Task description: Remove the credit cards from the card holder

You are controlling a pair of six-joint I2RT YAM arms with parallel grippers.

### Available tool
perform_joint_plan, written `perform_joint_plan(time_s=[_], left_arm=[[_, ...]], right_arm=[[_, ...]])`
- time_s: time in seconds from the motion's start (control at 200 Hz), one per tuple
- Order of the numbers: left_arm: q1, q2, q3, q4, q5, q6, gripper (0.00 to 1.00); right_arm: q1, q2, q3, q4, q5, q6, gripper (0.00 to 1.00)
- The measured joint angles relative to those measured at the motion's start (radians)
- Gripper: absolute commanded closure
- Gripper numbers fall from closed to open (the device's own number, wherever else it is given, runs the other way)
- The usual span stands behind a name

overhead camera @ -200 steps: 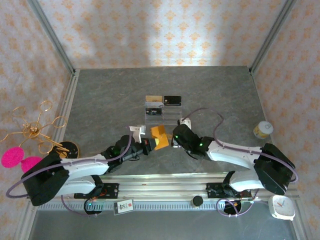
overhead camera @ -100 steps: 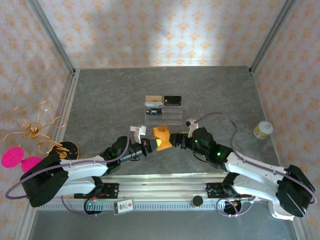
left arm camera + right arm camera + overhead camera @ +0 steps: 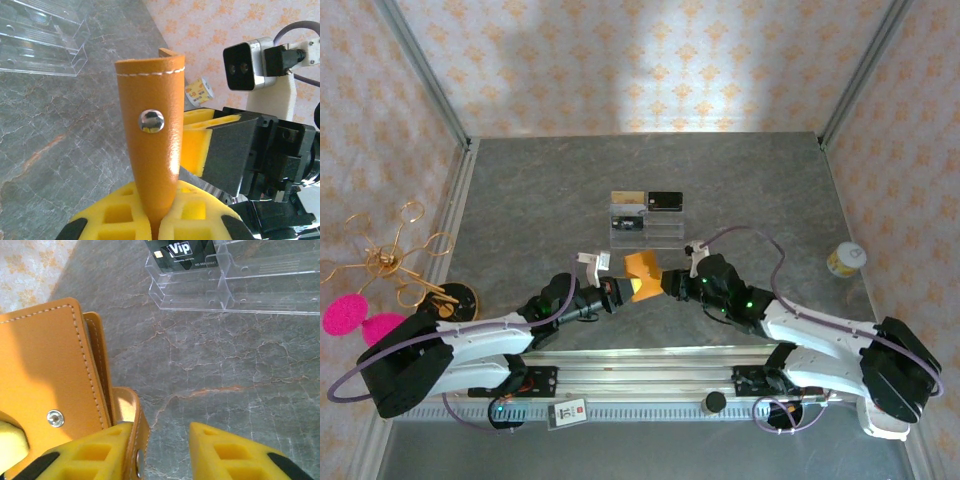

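Overhead, a grey, marble-veined surface (image 3: 540, 190) is lying between floral-papered walls (image 3: 640, 70). Just arm-side of the clear acrylic stand (image 3: 660, 232), the left gripper (image 3: 155, 222) is clamping the stitched tan leather card holder (image 3: 152, 150) in yellow foam jaws. The right gripper (image 3: 162, 440) is holding its jaws partway apart, the holder's strap tab (image 3: 131, 415) touching one. A cropped black credit card (image 3: 180, 251) is standing in the stand; the holder's inside is lying hidden.

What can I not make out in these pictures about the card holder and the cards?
- Whether cards are inside the card holder: its leather hides the inside in both wrist views; too small in the top view.
- Black Vip card: cut by the top edge, right wrist view.
- Rear of the left pincer: cut by the bottom edge, left wrist view.
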Motion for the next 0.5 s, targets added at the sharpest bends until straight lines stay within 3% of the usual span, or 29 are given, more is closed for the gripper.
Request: perform_joint_plan(time_s=[0.05, 0.105, 0.28, 0.35, 0.5], left_arm=[[0.000, 0.000, 0.000, 0.001, 0.001, 0.000, 1.00], [0.000, 0.001, 0.000, 0.003, 0.002, -0.001, 1.00], [0.000, 0.029, 0.000, 0.028, 0.003, -0.010, 1.00], [0.000, 0.051, 0.000, 0.035, 0.002, -0.024, 0.80], [0.031, 0.102, 0.000, 0.023, 0.002, -0.059, 0.55]], right_arm=[[0.000, 0.007, 0.005, 0.002, -0.004, -0.003, 0.81], [-0.001, 0.014, 0.010, 0.008, -0.014, -0.008, 1.00], [-0.004, 0.024, 0.018, 0.003, -0.019, -0.002, 1.00], [-0.004, 0.024, 0.019, -0.015, -0.009, 0.011, 1.00], [-0.004, 0.024, 0.022, -0.089, 0.024, 0.060, 1.00]])
